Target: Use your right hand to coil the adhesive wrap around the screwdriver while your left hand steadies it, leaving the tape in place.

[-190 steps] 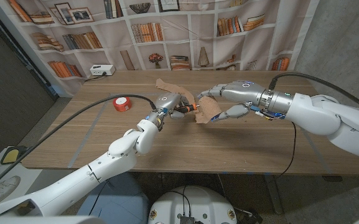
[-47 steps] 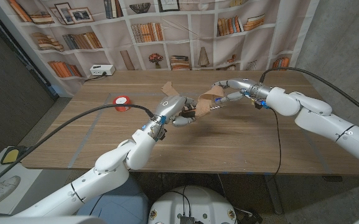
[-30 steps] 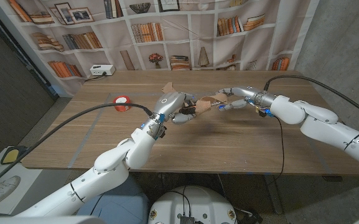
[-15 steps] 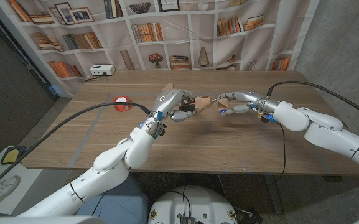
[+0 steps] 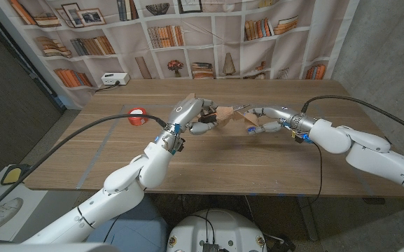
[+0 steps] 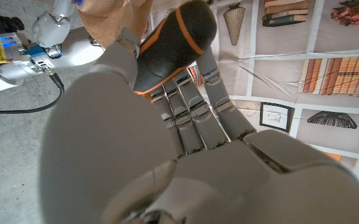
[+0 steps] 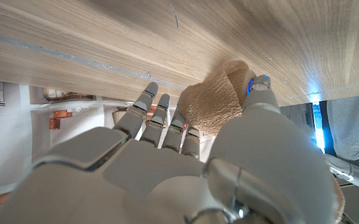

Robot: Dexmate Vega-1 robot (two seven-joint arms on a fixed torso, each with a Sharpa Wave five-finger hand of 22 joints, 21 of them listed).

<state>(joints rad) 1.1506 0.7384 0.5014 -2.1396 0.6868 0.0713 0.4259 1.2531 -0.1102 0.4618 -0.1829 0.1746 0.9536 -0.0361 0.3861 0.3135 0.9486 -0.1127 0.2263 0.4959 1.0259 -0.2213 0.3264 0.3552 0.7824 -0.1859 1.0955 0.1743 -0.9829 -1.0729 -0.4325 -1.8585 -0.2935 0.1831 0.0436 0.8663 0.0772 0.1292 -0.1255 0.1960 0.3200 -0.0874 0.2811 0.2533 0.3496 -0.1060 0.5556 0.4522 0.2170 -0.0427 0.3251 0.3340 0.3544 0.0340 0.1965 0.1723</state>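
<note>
Screwdriver [image 6: 170, 46]: black handle with an orange band, clasped in the left hand [image 5: 194, 116] and held above the middle of the bench [image 5: 272, 168]; in the left wrist view the fingers [image 6: 195, 106] wrap the handle's underside.
Wrap [image 5: 228, 114]: tan adhesive strip bunched around the tool just at 3 o'clock of the left hand, with a loose tail running on toward the right hand [image 5: 265, 119].
Right hand: pinches the free end of the strip; its own wrist view shows the crinkled tan material [image 7: 213, 102] caught between thumb and fingers over the wood.
Left hand: closed firmly on the handle, steadying it in the air.
Progress: some of the strip appears already gathered on the tool, but a length is still stretched between the two hands, so the coiling looks partly done at best; how many turns sit on the shaft cannot be told.
Left to do: likely more passes round the tool, then letting the end go so the strip stays on.
Red tape roll [image 5: 138, 115]: lies on the bench at 9 o'clock of the left hand, well apart.
</note>
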